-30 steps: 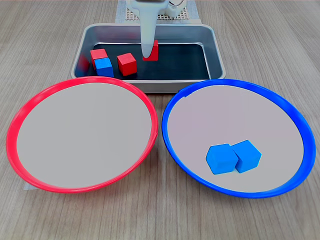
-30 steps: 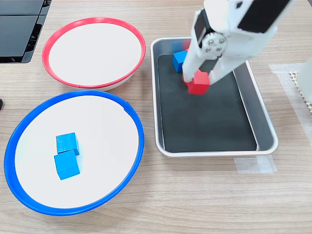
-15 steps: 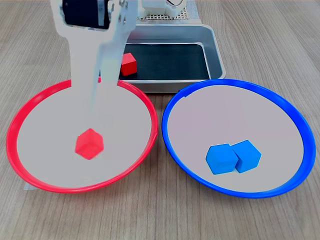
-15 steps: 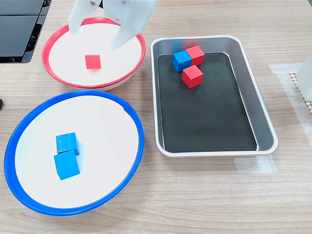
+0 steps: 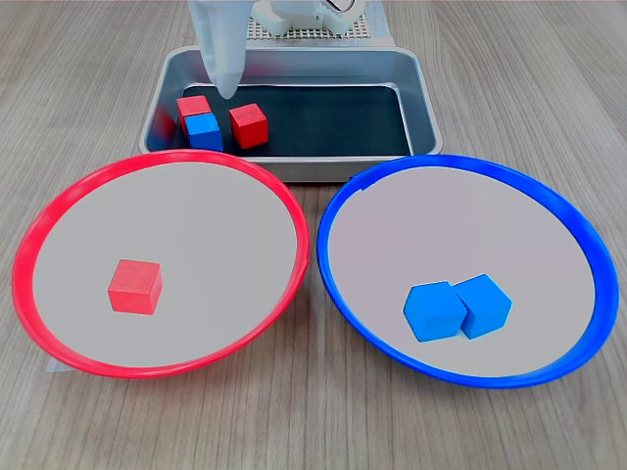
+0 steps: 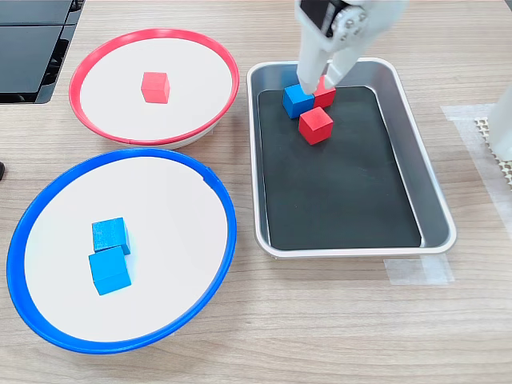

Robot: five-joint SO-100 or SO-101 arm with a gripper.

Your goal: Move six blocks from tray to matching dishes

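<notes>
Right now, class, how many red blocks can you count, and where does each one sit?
3. One red block lies in the red-rimmed dish. Two are in the tray: one touching the blue block, one apart. None seems hidden.

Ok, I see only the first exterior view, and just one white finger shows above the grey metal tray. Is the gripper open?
Observer: Yes, in the second exterior view the gripper is open and empty, above the small blue cube.
Operator: Does the tray's near rim hide any cube from me?
Observer: No, the grey metal tray holds only that cube, a small red cube touching it and another small red cube apart.
</notes>
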